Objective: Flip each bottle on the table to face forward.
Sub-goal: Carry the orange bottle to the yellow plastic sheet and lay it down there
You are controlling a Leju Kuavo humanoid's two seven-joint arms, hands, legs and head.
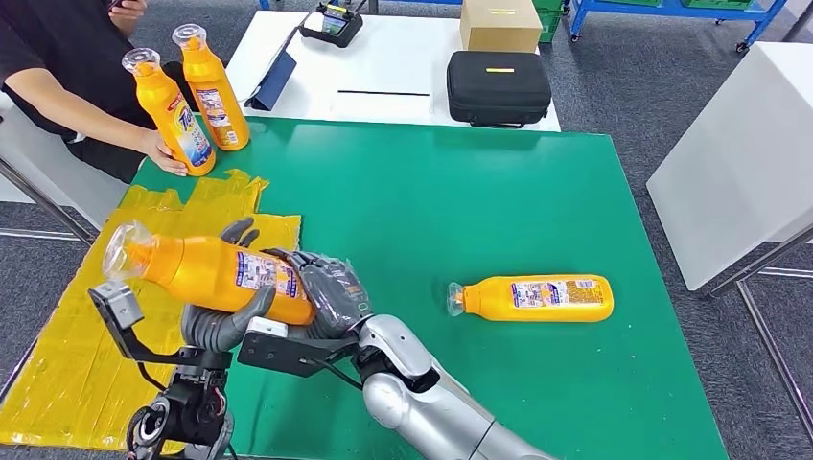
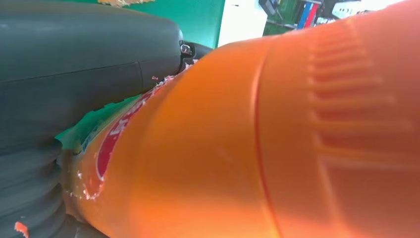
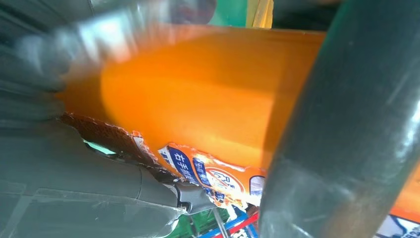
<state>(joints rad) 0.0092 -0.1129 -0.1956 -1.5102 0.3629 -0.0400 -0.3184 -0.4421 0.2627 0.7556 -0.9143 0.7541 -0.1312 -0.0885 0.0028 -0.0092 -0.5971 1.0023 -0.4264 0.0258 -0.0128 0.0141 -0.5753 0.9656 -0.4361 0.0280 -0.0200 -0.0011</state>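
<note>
An orange bottle (image 1: 206, 273) with a clear cap is held off the table, lying sideways with its cap to the left. My left hand (image 1: 228, 321) grips its middle from beneath, and my right hand (image 1: 331, 287) grips its base end. Close up, the same bottle (image 2: 277, 148) lies against my left hand's thumb (image 2: 84, 64). The bottle (image 3: 188, 99) with its torn label also presses against my right hand (image 3: 74, 183). A second orange bottle (image 1: 537, 298) lies on its side on the green table (image 1: 460, 192), cap to the left. Two more bottles (image 1: 197, 96) stand upright at the far left corner.
A person's hand (image 1: 163, 153) touches one of the upright bottles. A yellow plastic sheet (image 1: 86, 326) covers the table's left edge. Behind stands a white table (image 1: 383, 67) with a black case (image 1: 499, 86), a cardboard box (image 1: 500, 24) and a tablet. Another white table (image 1: 748, 144) is at the right.
</note>
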